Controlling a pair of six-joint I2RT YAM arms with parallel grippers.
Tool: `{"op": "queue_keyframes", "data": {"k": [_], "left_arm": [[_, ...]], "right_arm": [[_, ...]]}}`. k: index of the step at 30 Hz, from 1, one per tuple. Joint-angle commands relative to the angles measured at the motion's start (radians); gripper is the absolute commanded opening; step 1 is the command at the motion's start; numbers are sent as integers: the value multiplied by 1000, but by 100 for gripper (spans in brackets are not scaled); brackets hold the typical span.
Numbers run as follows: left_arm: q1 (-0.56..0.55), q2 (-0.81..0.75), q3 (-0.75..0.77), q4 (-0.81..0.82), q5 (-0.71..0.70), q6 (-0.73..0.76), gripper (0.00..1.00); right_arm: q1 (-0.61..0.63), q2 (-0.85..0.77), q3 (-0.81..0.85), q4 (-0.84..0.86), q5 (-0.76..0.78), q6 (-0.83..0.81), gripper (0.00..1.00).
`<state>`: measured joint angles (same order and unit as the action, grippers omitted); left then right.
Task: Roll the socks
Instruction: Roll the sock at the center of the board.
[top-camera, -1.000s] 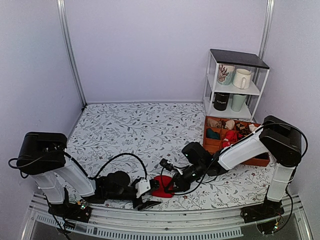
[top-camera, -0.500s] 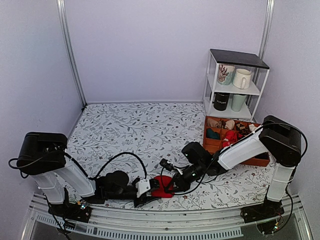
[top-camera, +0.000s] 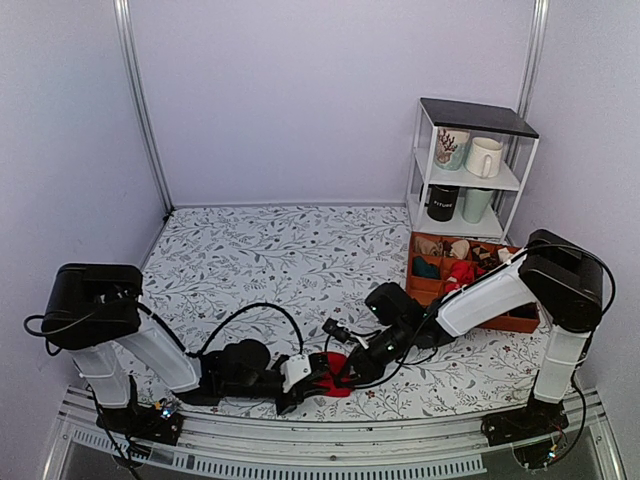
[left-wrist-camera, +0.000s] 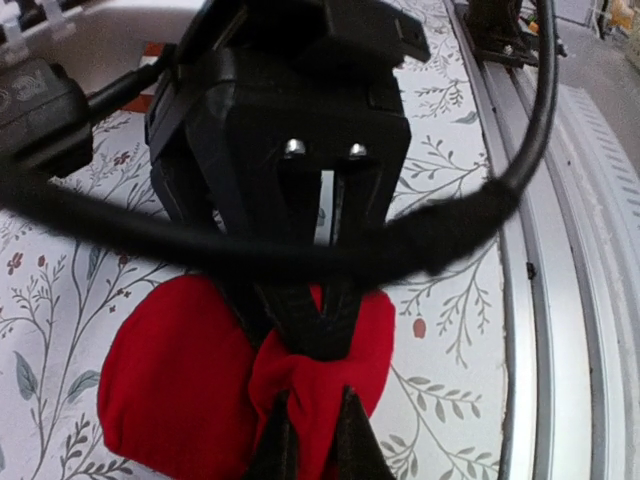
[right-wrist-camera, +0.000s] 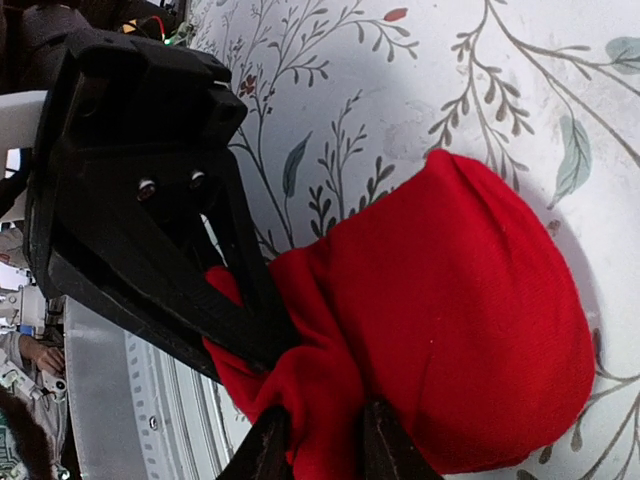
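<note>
Right wrist view shows the socks (right-wrist-camera: 450, 320) as a soft, rounded red knit bundle on the leaf-printed desk (right-wrist-camera: 430, 70), near its front edge, with a gathered fold gripped by the right tool (right-wrist-camera: 325, 445). Both wrist views show the left tool (left-wrist-camera: 315, 445) clenched on that same fold. A second ago it gaped open beside them.
</note>
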<state>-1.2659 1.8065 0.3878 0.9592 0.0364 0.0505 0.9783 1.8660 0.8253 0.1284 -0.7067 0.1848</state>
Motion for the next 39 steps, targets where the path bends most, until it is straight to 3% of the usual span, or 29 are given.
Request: {"op": "queue_keyframes", "data": {"k": [1, 7, 12, 23, 35, 39], "left_arm": [[25, 41, 70, -305, 17, -131, 0], [85, 34, 51, -406, 129, -280, 0], [133, 56, 49, -443, 218, -361, 0], [162, 125, 47, -422, 283, -411, 0], [172, 141, 43, -415, 305, -413, 0], [171, 145, 42, -414, 311, -414, 0]], "right_arm": [[14, -25, -43, -115, 141, -9, 32], [35, -331, -239, 116, 326, -69, 45], [162, -480, -372, 289, 539, -312, 56], [273, -290, -311, 337, 710, -411, 58], [276, -221, -287, 360, 657, -417, 56], [275, -191, -268, 331, 646, -406, 48]]}}
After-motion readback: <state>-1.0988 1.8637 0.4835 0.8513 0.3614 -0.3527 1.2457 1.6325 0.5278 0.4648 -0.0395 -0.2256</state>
